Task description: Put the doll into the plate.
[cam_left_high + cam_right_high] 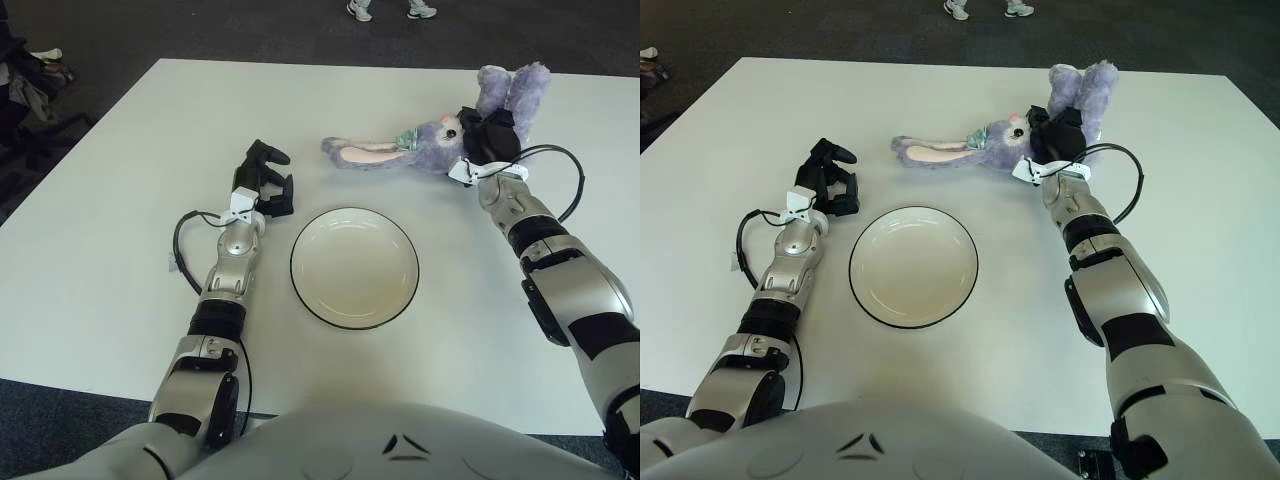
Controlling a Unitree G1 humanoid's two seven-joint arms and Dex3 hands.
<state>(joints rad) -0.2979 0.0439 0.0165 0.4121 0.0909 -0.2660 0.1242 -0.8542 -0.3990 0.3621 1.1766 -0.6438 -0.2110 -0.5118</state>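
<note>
A purple plush bunny doll lies on its side at the back right of the white table, long ears pointing left and legs up to the right. My right hand sits on the doll's body with its black fingers curled around it. The white plate with a dark rim stands in the middle of the table, nearer to me than the doll, with nothing in it. My left hand shows just left of the plate's far edge, fingers curled and holding nothing.
The table's far edge runs right behind the doll, with dark carpet beyond it. A person's shoes show at the top. Dark clutter stands off the table's left corner.
</note>
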